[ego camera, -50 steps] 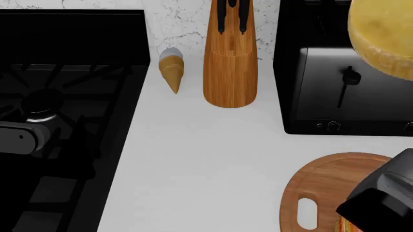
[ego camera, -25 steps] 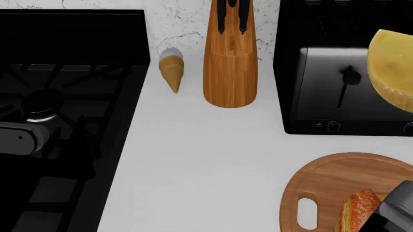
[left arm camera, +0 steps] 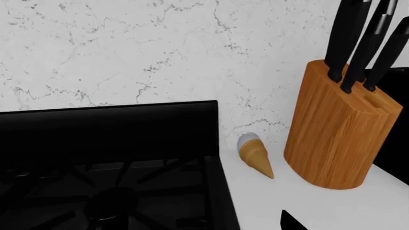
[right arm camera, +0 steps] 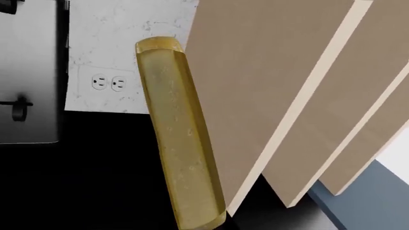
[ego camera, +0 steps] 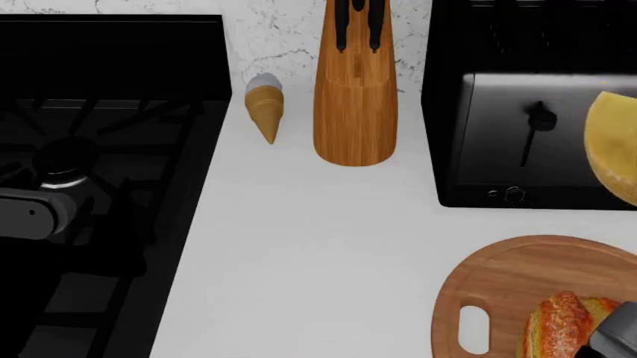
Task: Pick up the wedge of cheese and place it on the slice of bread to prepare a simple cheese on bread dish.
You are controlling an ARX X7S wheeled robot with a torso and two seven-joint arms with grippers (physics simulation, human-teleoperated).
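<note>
The wedge of cheese (ego camera: 615, 154) is raised above the counter at the right edge of the head view, in front of the black toaster (ego camera: 518, 142). In the right wrist view it (right arm camera: 181, 139) appears edge-on and close to the camera. The right gripper's jaws are not visible, but it evidently holds the cheese. The slice of bread (ego camera: 568, 326) lies on the round wooden board (ego camera: 497, 291) at lower right, below the cheese and apart from it.

The white countertop (ego camera: 318, 253) carries a wooden knife block (ego camera: 354, 97) and, just beside it, a small tan cone (ego camera: 265, 108). A black stove (ego camera: 89, 171) adjoins the counter on the left. The back wall (left arm camera: 128, 52) is white marble. The left gripper is over the stove, at the left edge of the head view.
</note>
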